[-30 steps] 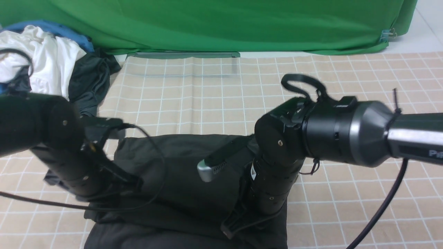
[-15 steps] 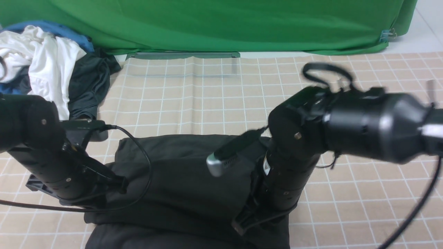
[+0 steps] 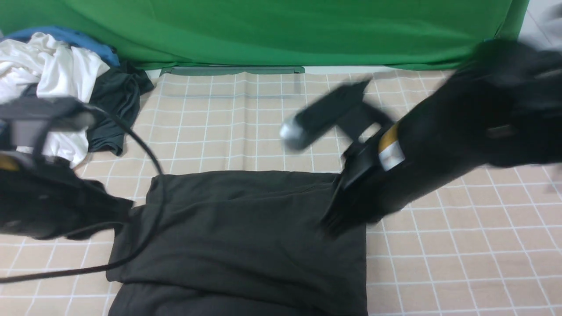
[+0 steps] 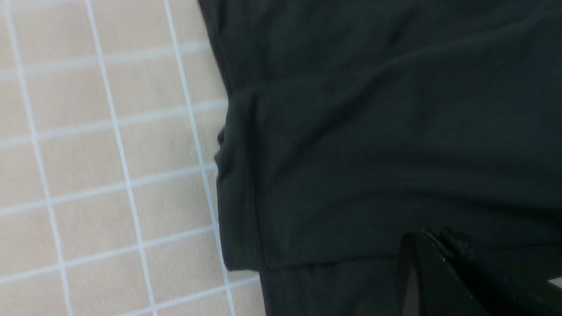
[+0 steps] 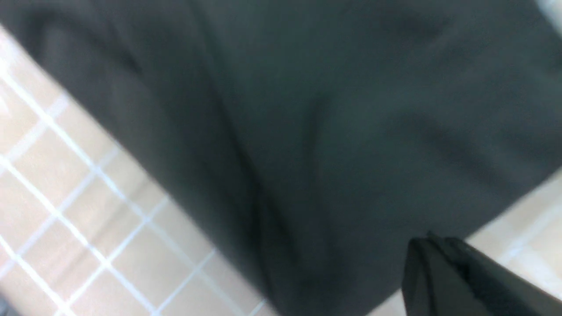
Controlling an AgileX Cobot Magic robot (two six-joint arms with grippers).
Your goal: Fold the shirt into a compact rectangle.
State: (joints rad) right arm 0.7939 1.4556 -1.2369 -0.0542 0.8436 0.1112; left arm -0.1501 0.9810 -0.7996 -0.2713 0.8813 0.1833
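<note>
The shirt (image 3: 246, 237) lay folded into a dark, roughly rectangular stack at the near edge of the checked cloth (image 3: 272, 123) that covered the table, its nearest part cut off by the frame. No print, neck label or other writing could be read on it; only plain black fabric with layered hems showed, also in the left wrist view (image 4: 373, 131) and, blurred, in the right wrist view (image 5: 307, 109). The left gripper (image 3: 120, 206) sat at the shirt's left edge, smeared by motion blur and largely hidden behind its own arm; its jaws were closed together with no cloth seen between them. The right gripper (image 3: 340, 221) hung over the shirt's right edge, equally blurred, jaws likewise closed and empty as far as could be made out. A yellow-and-white sticker on the right arm was too blurred to read. At the cloth's far left corner lay a white garment (image 3: 52, 74) and a dark grey-teal garment (image 3: 112, 112), partly cut off. A green backdrop (image 3: 281, 30) closed the far edge.
</note>
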